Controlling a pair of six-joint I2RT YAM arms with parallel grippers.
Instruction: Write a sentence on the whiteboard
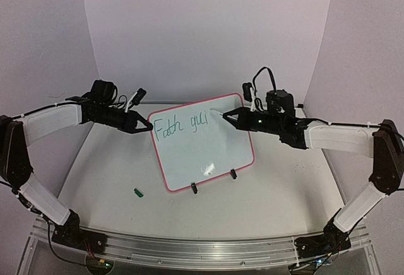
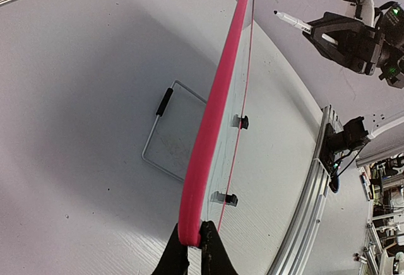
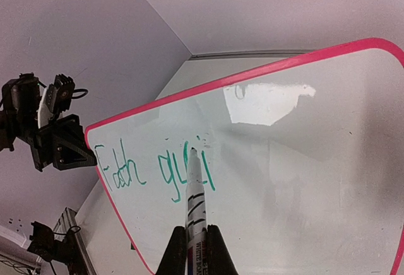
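Left hand (image 1: 149,128) is clamped on the left edge of the whiteboard (image 1: 202,152). The left wrist view shows both fingers (image 2: 178,253) pinching the pink rim, with the board running edge-on straight out from the hand. The board stands tilted on the tabletop (image 1: 278,193) between my two hands, on its two black clip feet (image 1: 194,188) at the bottom edge, writing face toward my bases. Right hand (image 1: 225,116) is closed around a marker (image 3: 194,193), gripped low on the barrel, and the marker points out past the fingertips at the top part of the board. The marker tip sits at the last letter of the sentence (image 3: 123,171), which is green cursive in a single line reading roughly "Faith gui". It starts just beside my left hand and ends at the marker tip. I can't tell whether the tip is actually touching the surface: the right wrist view looks like contact, while the left wrist view shows it a bit off the board face. The rest of the board, below and to the right of my right hand, is blank apart from glare. A small green piece (image 1: 138,193) lies on the tabletop below my left hand, near the board's lower left corner but apart from it. A wire frame (image 2: 164,103) lies flat behind the board, on the far side from the feet.
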